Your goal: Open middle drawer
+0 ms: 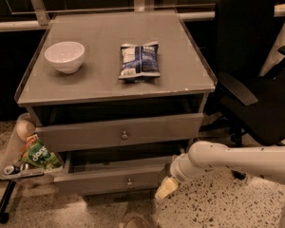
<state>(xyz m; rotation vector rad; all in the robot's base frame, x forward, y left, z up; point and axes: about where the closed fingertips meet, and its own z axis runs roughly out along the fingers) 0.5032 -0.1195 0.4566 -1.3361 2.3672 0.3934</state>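
Speckled terrazzo floor [218,208], a black office chair [256,94] on the right, and in the middle a grey cabinet [104,87] with a flat matte top. A white bowl [64,56] sits on the left of that top and a crinkly blue snack bag [139,61] sits nearer the centre.

The middle drawer [95,182] is the lower of the two fronts we can see clearly, under the wider upper front [76,137]. It looks to us like it already stands a bit proud of the frame, with a dark gap behind its top edge. The gripper [166,188] is low down at the drawer's right end, just beside the front panel. We can't tell if it's touching, and we honestly can't tell if it's spread or pressed together. All we see is a cream-coloured tip on the end of the white arm [237,158].

Handling-wise, it's a stiff painted wood panel, nothing fragile, and probably moderately heavy to slide. The small round metal knob [129,182] in the centre of the front is the obvious spot to grab. It's smooth and tiny though, so we'd expect it to slip easily. Hooking the panel's top or side edge might be more forgiving. Pulling from the right corner alone could skew the drawer in its runners.
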